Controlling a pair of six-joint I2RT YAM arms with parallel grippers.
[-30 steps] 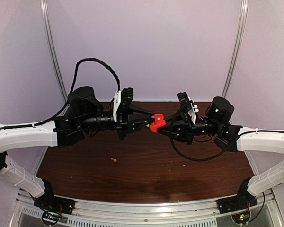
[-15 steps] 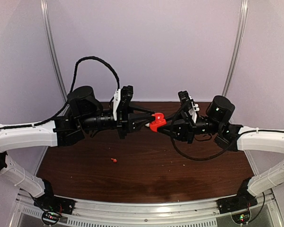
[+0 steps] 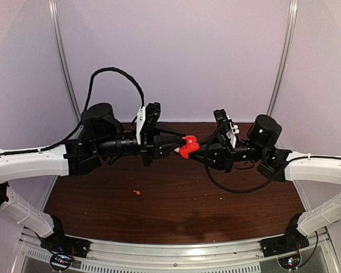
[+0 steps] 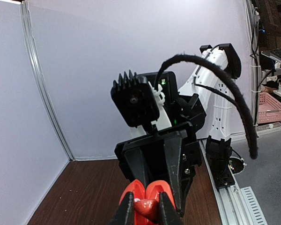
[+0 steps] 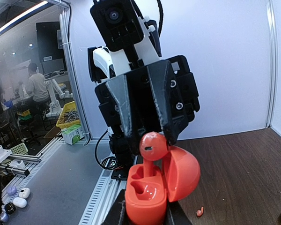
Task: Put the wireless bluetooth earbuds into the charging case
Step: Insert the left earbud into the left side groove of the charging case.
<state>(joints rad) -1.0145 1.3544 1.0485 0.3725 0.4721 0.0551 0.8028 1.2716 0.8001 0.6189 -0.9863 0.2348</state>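
Over the last second almost nothing has shifted: in the top view both arms hold the same mid-air meeting above the surface (image 3: 176, 210), with only a slight nudge of the red charging case (image 3: 188, 150) toward the left arm. That suggests slow fine alignment, and the insertion itself is not yet done.

The left claw (image 5: 152, 140) is pinching 1 red earbud (image 5: 153, 146), its round head just above the case and its stem pointing down toward the sockets. The right claw (image 5: 145, 216) is pressed onto the lower body of the case, whose lid (image 5: 181, 171) hangs open to the side. Both sockets (image 5: 143, 180) look empty. From the left wrist, the left claw's fingertips (image 4: 126, 208) nearly meet around the red piece.

A 2nd red earbud (image 3: 137, 193) lies alone on the surface, well apart from both arms and unmoved. The open lid sits just beside the held earbud, and the left claw's broad fingers crowd the case, so clearance looks tight. Small pebble-like cases (image 5: 19, 197) lie off the surface, out of the way.
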